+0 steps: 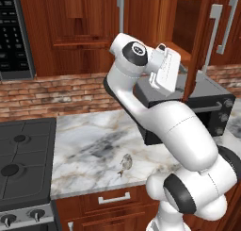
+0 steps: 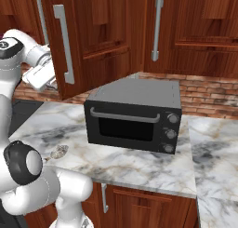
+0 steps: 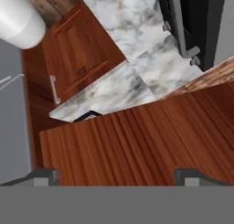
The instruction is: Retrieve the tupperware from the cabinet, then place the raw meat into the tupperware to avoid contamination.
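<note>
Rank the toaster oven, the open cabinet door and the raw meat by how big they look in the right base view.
1. Open cabinet door and toaster oven: look alike in size, and the door is cut off at the top.
2. Raw meat: far smallest.

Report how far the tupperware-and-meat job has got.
Done: a cabinet door stands swung open. In hand: nothing; the gripper is open against the wood. Left: the tupperware isn't out on the counter, and the raw meat lies bare near the front edge.
</note>
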Controlling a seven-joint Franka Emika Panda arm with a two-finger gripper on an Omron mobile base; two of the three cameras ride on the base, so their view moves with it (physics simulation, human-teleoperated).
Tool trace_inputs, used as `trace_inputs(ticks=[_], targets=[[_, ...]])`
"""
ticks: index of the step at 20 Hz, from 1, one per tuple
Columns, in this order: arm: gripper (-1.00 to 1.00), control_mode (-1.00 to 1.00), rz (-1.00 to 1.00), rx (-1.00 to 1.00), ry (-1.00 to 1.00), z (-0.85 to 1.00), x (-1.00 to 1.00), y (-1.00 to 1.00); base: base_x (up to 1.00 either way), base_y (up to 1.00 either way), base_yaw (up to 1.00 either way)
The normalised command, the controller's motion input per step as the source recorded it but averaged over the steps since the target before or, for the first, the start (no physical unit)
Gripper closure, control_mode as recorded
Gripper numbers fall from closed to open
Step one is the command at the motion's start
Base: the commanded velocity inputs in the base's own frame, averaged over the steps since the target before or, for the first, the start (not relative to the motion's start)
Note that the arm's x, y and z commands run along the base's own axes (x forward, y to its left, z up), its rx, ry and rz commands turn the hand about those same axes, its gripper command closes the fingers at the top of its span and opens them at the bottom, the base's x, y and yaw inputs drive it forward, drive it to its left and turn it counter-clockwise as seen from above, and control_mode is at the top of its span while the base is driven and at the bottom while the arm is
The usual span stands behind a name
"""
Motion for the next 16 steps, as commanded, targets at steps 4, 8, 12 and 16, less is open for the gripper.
trace_inputs(ticks=[4, 8, 12, 16], targets=[[-1.0, -1.0, -0.05, 0.0, -0.01, -0.13, -0.81, -0.78, 0.0, 0.0, 0.0], [-1.0, -1.0, -0.03, 0.01, -0.06, -0.1, -0.74, -0.79, 0.0, 0.0, 0.0], [-1.0, -1.0, -0.01, 0.02, -0.07, -0.11, -0.59, -0.88, 0.0, 0.0, 0.0], [-1.0, -1.0, 0.01, 0.02, -0.07, -0.11, -0.19, -0.72, 0.0, 0.0, 0.0]])
